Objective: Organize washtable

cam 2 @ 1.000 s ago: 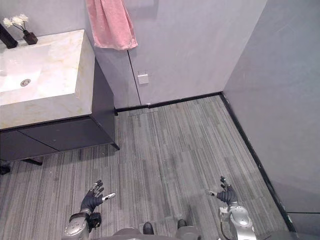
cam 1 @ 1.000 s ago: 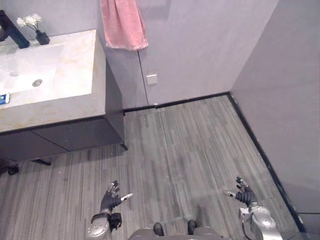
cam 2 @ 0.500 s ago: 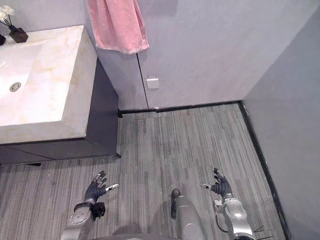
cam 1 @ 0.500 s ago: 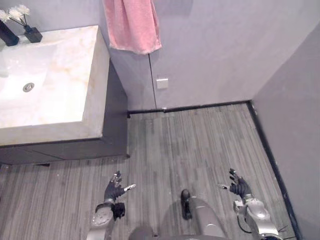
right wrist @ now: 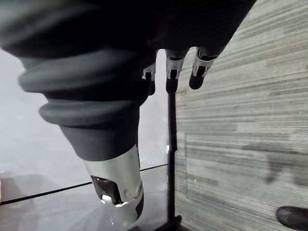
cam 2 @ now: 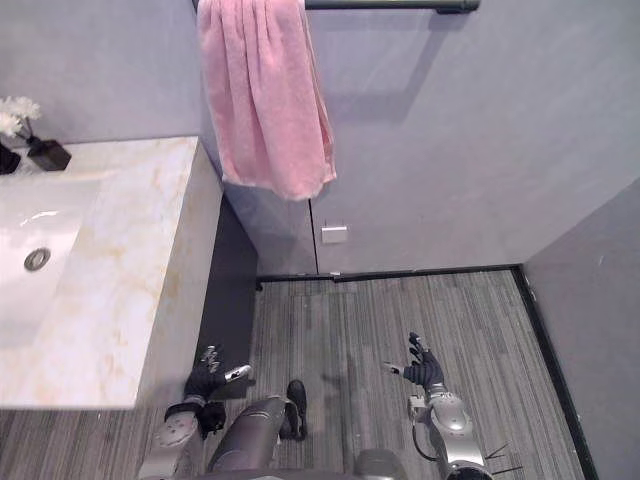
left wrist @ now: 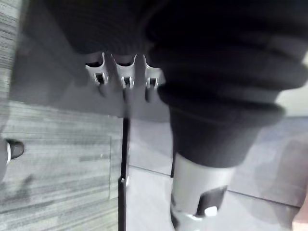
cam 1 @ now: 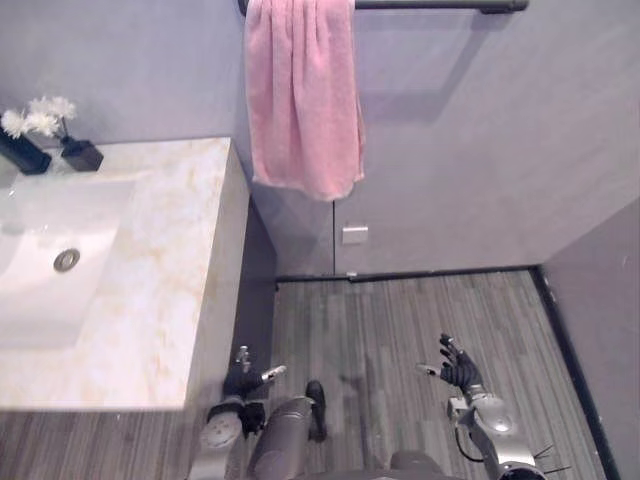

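Observation:
The washtable (cam 1: 170,300) is a pale marble counter at the left, with a white sink and its drain (cam 1: 67,260). At its back stand a dark faucet (cam 1: 22,155) and a small dark vase of white flowers (cam 1: 80,153). A pink towel (cam 1: 305,95) hangs from a dark bar (cam 1: 440,5) on the wall beside the counter. My left hand (cam 1: 243,380) hangs low by the counter's right side, open and holding nothing; its fingers (left wrist: 125,72) are straight. My right hand (cam 1: 455,368) hangs low over the floor, open, with its fingers (right wrist: 171,72) relaxed.
A dark cabinet (cam 1: 258,290) sits under the counter. A white wall socket (cam 1: 354,234) is below the towel, above a dark baseboard (cam 1: 420,273). A grey wall (cam 1: 600,300) closes the right side. Grey striped floor (cam 1: 400,320) lies between the counter and that wall.
The whole picture has shifted: the camera has come closer to the wall and the counter, and the towel bar has come into view. Both hands stay low and open.

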You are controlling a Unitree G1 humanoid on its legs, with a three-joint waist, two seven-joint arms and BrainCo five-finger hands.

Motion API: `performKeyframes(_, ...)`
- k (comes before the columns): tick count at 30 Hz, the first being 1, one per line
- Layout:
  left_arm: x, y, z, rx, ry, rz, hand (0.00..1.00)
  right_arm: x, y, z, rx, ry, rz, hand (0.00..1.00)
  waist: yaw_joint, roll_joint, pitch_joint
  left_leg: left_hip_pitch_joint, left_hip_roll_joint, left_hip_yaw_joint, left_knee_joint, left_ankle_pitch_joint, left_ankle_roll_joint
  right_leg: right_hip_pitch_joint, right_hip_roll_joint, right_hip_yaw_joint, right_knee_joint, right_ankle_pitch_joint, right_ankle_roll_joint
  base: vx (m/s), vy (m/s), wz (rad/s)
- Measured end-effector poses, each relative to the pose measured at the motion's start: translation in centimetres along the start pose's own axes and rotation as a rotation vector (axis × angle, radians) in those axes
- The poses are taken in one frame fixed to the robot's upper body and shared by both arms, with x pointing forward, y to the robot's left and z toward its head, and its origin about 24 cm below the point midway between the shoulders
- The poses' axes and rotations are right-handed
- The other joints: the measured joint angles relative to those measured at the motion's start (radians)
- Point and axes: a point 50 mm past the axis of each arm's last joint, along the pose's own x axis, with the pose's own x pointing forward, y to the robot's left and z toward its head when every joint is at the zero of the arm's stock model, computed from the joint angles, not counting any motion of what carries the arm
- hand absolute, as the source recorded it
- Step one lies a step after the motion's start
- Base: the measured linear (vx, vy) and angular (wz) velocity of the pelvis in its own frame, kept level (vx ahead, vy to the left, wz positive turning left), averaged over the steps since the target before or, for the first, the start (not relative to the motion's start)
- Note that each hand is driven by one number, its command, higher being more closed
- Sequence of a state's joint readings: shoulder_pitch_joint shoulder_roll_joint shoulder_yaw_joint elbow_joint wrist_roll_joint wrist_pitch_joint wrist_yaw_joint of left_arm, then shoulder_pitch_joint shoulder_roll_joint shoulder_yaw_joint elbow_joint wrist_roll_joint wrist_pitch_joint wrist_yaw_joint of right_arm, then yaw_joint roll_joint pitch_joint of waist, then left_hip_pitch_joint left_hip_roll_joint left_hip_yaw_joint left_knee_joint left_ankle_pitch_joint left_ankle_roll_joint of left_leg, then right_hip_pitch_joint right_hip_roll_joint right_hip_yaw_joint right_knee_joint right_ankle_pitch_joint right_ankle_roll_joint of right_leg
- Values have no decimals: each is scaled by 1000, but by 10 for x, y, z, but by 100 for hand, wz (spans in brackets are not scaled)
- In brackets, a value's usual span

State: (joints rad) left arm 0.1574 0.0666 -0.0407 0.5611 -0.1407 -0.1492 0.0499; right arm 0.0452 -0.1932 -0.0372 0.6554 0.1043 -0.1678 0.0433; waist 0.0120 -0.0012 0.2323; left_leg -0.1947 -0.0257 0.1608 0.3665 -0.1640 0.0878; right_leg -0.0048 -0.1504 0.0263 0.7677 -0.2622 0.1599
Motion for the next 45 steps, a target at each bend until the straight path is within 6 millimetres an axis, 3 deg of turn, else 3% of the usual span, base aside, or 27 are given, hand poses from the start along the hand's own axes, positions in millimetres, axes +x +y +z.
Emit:
performKeyframes(2,0,-3,0,-6,-1,-6,0,-1,1,-3,-5,8,7,0,-2,-2,-1,84,-3,0,-34,-14,6,-48,-5,-35,95,-30,-40,501,142,8)
performKeyframes(3,2,-1,3,1,-8,-5,0,-1,5,-2,-16,6,26,0,-7,-6,-2,145,-2,-10,-73,-17,5,-92,0,-74,71,-49,-71,410,57,21)
performKeyframes(4,3,0,4,4,-11,-4,0,0,6,-1,-19,3,30,0,-14,-7,-2,160,1,-14,-84,-17,5,-110,4,-86,42,-54,-79,372,-12,33)
performKeyframes(7,8,8,15,25,-44,8,0,3,10,5,-25,-14,45,0,-27,-1,-1,220,35,-25,-124,-17,-11,-201,47,-107,-229,-38,-82,338,-72,22)
performKeyframes(8,8,11,15,31,-45,13,0,3,10,5,-24,-15,45,0,-27,-2,-1,244,45,-26,-133,-30,-38,-207,67,-105,-374,28,-90,329,-116,24)
performKeyframes(9,8,19,15,54,-42,23,0,0,11,-1,-18,1,45,0,-26,-29,-11,274,32,-38,-137,-52,-72,-200,70,-78,-507,211,-103,347,-141,34)
performKeyframes(10,8,23,15,66,-40,29,0,-2,12,-4,-13,11,45,0,-27,-45,-16,283,21,-50,-139,-60,-84,-197,66,-62,-512,302,-106,335,-173,38)
performKeyframes(12,9,15,10,46,-19,18,0,-7,4,-15,-20,49,24,0,-33,8,-39,298,77,-94,-137,-76,-114,-162,98,-104,-522,259,-134,334,-229,41)
performKeyframes(13,9,13,10,40,-18,15,0,-8,3,-16,-20,55,21,0,-37,20,-38,294,92,-103,-128,-83,-125,-152,108,-119,-535,257,-138,304,-226,50)
performKeyframes(15,11,7,13,30,-29,5,0,-11,6,-21,-4,67,20,0,-52,22,-32,242,122,-114,7,-87,-133,-105,123,-155,-563,225,-162,232,-229,48)
performKeyframes(17,10,0,10,8,-20,-4,0,-18,7,-27,4,79,19,0,-43,18,-27,155,169,-93,268,-76,-164,-21,140,-174,-586,195,-187,194,-167,23)
performKeyframes(19,9,0,8,7,-16,-3,0,-19,6,-28,14,81,10,0,-33,9,-21,125,190,-66,289,-89,-144,19,143,-174,-599,187,-193,146,-70,-7)
performKeyframes(22,10,1,12,3,-29,2,0,-16,1,-24,26,65,-14,0,-23,16,-22,96,160,-91,55,-81,-148,23,128,-151,-600,184,-180,147,40,-23)
performKeyframes(23,9,2,11,1,-27,8,0,-15,-1,-23,22,64,-19,0,-24,27,-26,104,148,-117,-47,-52,-164,23,128,-145,-598,181,-170,146,144,-30)
performKeyframes(24,9,6,10,-1,-24,21,0,-16,-3,-24,15,72,-32,0,-21,48,-30,118,146,-127,-97,61,-160,27,136,-125,-596,171,-153,147,164,-30)
performKeyframes(29,9,14,17,23,-53,38,0,-17,3,-28,29,79,-25,0,-22,11,-40,158,92,-111,-172,76,-137,51,87,-110,-639,177,-119,112,134,-3)
performKeyframes(32,6,13,31,22,-122,29,0,-17,4,-27,28,76,-21,0,-24,12,-41,191,66,-103,-221,91,-121,69,71,-108,-663,181,-105,90,69,-1)
performKeyframes(39,-5,9,87,-2,-398,39,0,-19,4,-27,26,64,-20,0,-24,12,-46,235,57,-104,-279,109,-116,97,68,-109,-687,182,-101,31,9,0)
performKeyframes(45,-10,10,107,14,-492,77,0,-23,4,-33,24,82,-14,0,-27,11,-64,268,57,-109,-323,131,-121,112,75,-111,-702,185,-106,-30,-18,0)
